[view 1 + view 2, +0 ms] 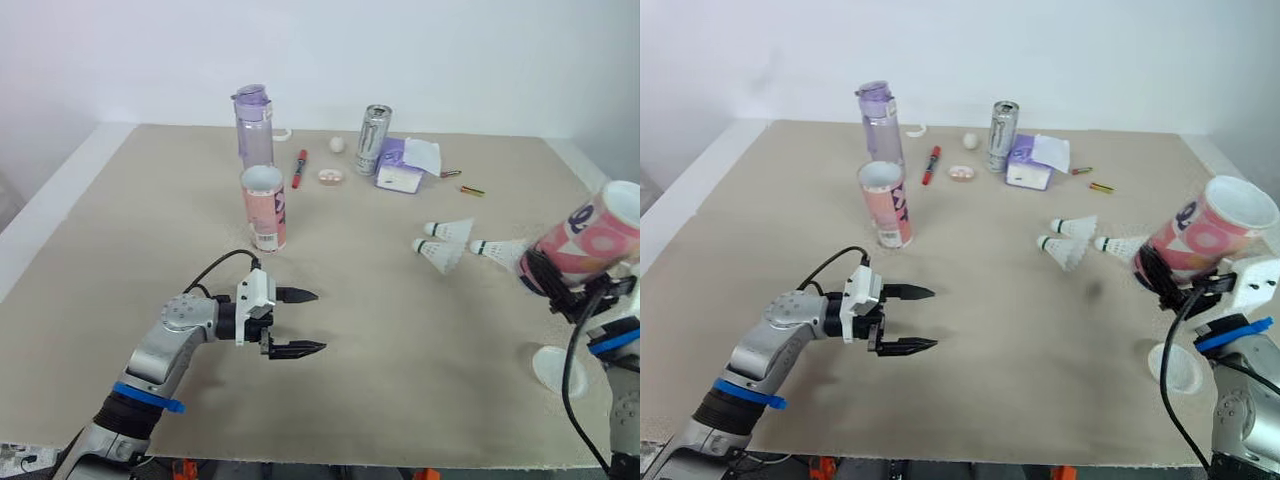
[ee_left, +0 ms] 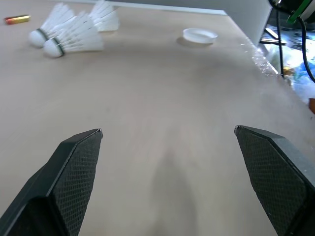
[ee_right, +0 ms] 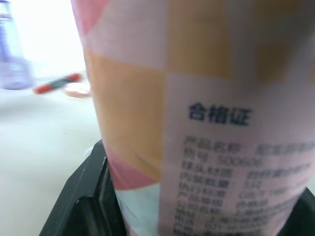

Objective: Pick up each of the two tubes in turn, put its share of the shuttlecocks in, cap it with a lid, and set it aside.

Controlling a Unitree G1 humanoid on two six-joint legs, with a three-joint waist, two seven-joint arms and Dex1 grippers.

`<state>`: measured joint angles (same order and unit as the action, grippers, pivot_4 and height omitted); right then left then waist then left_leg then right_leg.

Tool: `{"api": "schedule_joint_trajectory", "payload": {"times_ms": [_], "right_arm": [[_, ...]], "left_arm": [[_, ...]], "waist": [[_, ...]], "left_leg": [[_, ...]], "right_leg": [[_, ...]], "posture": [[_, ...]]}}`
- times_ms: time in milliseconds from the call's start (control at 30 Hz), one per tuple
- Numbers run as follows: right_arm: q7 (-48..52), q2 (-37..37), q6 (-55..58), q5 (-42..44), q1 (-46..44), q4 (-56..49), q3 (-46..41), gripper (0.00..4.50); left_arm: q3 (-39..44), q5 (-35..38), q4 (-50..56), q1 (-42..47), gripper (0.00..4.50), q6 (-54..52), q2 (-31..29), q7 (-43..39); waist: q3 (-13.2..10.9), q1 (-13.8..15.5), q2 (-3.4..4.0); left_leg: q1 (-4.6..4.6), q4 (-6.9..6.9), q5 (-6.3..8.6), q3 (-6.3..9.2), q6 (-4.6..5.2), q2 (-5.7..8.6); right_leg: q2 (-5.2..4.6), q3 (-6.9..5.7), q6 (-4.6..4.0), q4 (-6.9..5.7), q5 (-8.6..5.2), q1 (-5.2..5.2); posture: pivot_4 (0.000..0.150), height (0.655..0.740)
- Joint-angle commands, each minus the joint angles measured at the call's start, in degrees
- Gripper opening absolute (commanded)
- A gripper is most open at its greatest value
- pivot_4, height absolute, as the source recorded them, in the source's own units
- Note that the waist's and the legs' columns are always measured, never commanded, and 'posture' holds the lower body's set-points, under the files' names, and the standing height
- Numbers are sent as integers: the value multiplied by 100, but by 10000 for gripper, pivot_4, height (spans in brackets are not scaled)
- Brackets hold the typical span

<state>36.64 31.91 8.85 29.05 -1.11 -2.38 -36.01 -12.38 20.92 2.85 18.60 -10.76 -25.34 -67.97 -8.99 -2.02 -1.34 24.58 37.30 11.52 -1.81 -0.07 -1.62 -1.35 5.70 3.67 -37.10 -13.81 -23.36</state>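
Table covering [image 1: 400,330]: beige, matte, felt-like cloth, flat across the whole top.

Upright tube [image 1: 265,208]: a printed pink-and-white cylinder with its mouth open, standing left of centre, just in front of a translucent purple bottle [image 1: 253,125].

Tilted tube [image 1: 590,235]: same pattern, lifted clear of the cloth at the table's right edge, with its open mouth leaning up and to the right. The right wrist view shows a glossy label with printed text.

Shuttlecocks: three, with white feather skirts and a dark band at each cork, lying on their sides. Two [image 1: 445,242] lie close together. The third [image 1: 497,250] lies just beside the tilted tube's lower end.

Lid [image 1: 558,368]: white, round and shallow, flat on the cloth on the robot's side of the raised tube.

Left gripper [image 1: 320,320]: the forearm reaches forward low over the cloth with the wrist level and the black ribbed fingers [image 2: 74,182] pointing to the robot's right. The fingers are spread wide with nothing between them. The upright tube stands just beyond the gripper body, not touching it.

Right gripper [image 1: 545,278]: the arm is raised at the table edge and the fingers [image 3: 83,201] are clamped on the tilted tube's lower end — one on each side.

Background items: a silver can [image 1: 372,140], a red marker [image 1: 299,168] and a purple tissue pack [image 1: 405,165] lie along the far side.
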Motion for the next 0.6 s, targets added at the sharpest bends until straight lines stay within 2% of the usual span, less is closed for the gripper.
{"api": "schedule_joint_trajectory", "payload": {"times_ms": [33,267,467,600], "right_arm": [[-536,174,-408,5,-148,733,-782,29811],[-1582,649,-958,-543,-444,2733,-1164,29811],[-1785,1032,-1392,-822,-824,4041,-906,29811],[-1717,1140,-1495,-919,-1080,4539,-711,29811]], "left_arm": [[-2,35,125,109,45000,96,81,38],[-105,72,199,260,45000,-13,215,33],[-119,26,158,276,45000,16,200,10],[-135,4,151,281,45000,26,204,20]], "waist": [[1,-5,4],[1,-62,14],[3,-79,18],[3,-88,19]], "left_leg": [[-1,0,0,-3,0,-1],[-12,5,-1,-27,2,1],[-20,0,-1,-44,3,7],[-27,-2,-1,-49,4,7]], "right_leg": [[2,0,1,0,0,0],[-1,23,18,0,3,5],[-3,49,28,0,0,5],[-1,56,28,0,2,7]], "posture": [[1500,7400],[1500,7400],[1500,7400],[1500,7400]]}}
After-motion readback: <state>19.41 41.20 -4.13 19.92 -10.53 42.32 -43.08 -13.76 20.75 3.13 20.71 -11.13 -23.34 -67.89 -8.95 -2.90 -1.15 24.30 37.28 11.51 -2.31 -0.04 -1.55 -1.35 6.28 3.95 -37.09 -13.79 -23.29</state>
